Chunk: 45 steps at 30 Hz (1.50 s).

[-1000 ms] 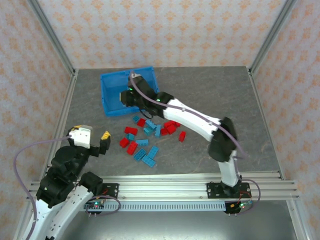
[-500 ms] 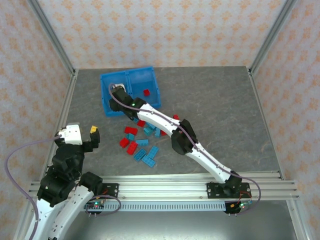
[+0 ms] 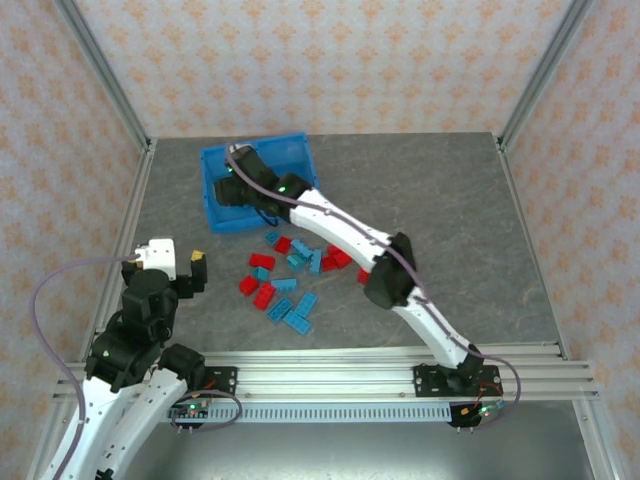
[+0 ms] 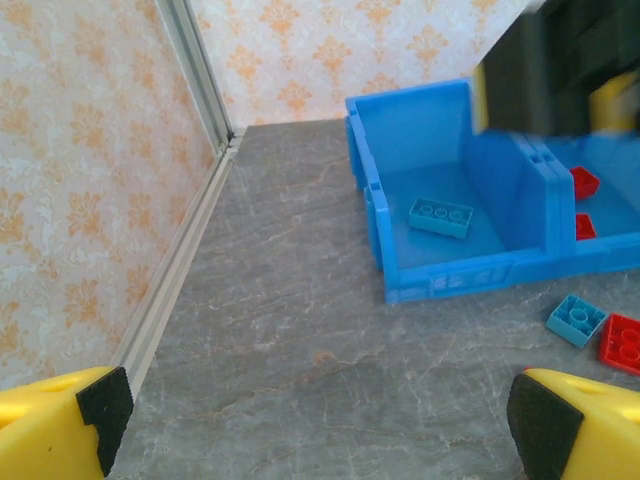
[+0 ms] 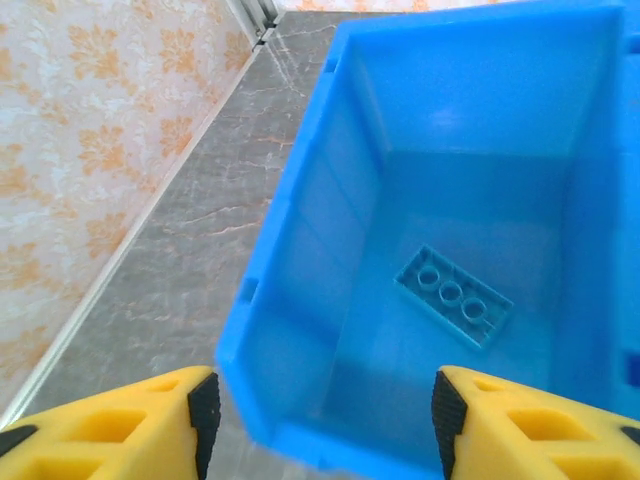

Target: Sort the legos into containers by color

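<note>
Now, right jaws spread above bin (image 5: 300,230); teal lego (image 5: 455,298) inside

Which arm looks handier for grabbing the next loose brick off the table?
Probably the left. The left fingers are open, empty and high up to the left of the loose legos. The right fingers are open too, but stretched far over the bin's left compartment, where one blue brick lies.
</note>
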Available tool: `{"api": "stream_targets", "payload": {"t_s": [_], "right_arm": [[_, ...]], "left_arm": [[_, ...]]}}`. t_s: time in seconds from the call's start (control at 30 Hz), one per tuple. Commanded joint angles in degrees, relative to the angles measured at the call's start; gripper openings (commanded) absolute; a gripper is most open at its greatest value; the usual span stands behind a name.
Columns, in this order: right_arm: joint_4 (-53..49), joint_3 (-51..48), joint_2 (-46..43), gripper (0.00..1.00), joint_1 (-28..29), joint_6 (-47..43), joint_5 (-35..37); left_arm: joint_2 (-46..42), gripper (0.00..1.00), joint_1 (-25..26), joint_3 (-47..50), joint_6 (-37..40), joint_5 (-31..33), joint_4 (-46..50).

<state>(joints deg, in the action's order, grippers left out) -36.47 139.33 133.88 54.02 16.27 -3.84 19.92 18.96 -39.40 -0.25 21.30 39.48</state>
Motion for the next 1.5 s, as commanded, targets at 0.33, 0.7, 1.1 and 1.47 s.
{"api": "stream_targets", "payload": {"t_s": [0.33,0.7,1.1,1.47], "right_arm": [[0.4,-75.3,-71.7,0.86,3.7,4.7,-12.6],[0.4,-87.3,-85.1,0.93,3.7,10.5,-12.3],[2.5,-85.4,-77.6,0.93,3.7,11.8,-12.3],[2.3,-85.6,-77.5,0.93,3.7,12.6,-10.8]], "left_arm": [[26.0,0.88,-0.2,-9.6,-22.1,-34.7,3.1],[33.0,0.85,10.3,7.5,-26.7,-27.0,-8.0],[41.0,0.72,11.4,11.0,-22.6,-31.4,-22.2],[47.6,0.49,12.9,11.0,-21.2,-31.2,-22.9]]}}
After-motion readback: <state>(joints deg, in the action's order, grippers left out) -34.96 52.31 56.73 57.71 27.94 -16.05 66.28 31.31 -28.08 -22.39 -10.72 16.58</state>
